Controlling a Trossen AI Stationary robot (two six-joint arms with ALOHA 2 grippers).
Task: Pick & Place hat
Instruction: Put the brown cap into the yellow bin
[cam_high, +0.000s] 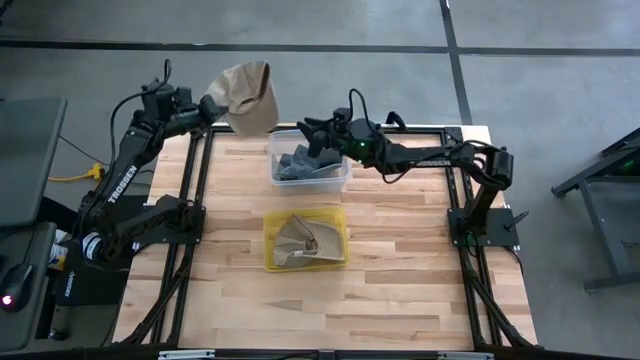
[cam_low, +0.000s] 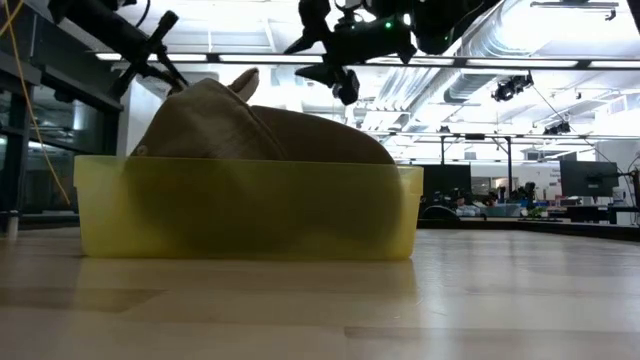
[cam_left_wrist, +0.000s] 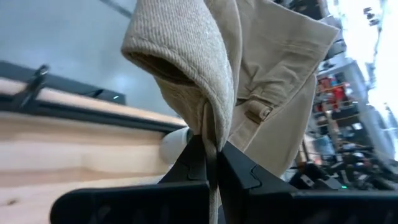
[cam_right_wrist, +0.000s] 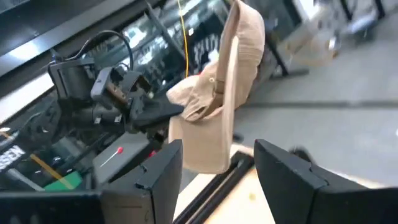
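Observation:
My left gripper (cam_high: 214, 108) is raised beyond the table's far left corner and is shut on a tan cap (cam_high: 246, 95), which also shows in the right wrist view (cam_right_wrist: 217, 99). My right gripper (cam_high: 308, 130) hovers open over the far side of a clear bin (cam_high: 340, 178) that holds dark hats (cam_high: 300, 165). It touches nothing. A second tan hat (cam_high: 302, 238) lies inside the yellow bin (cam_high: 270, 262); in the low view this hat (cam_low: 250, 125) rises above the bin's wall (cam_low: 250, 215). My left gripper pinches a fold of the tan cap's ribbed cloth (cam_left_wrist: 210, 134) between its two fingers (cam_left_wrist: 189, 165). Whether this is one layer or several, I cannot tell. The cap is lifted clear of the table, and its crown and back strap (cam_left_wrist: 258, 112) extend beyond the fingertips.
The clear bin sits at the table's far middle, with the yellow bin just nearer. Black frame rails (cam_high: 195, 200) run along both sides of the wooden table (cam_high: 400, 290). Bare wood lies in front of the yellow bin and to its right.

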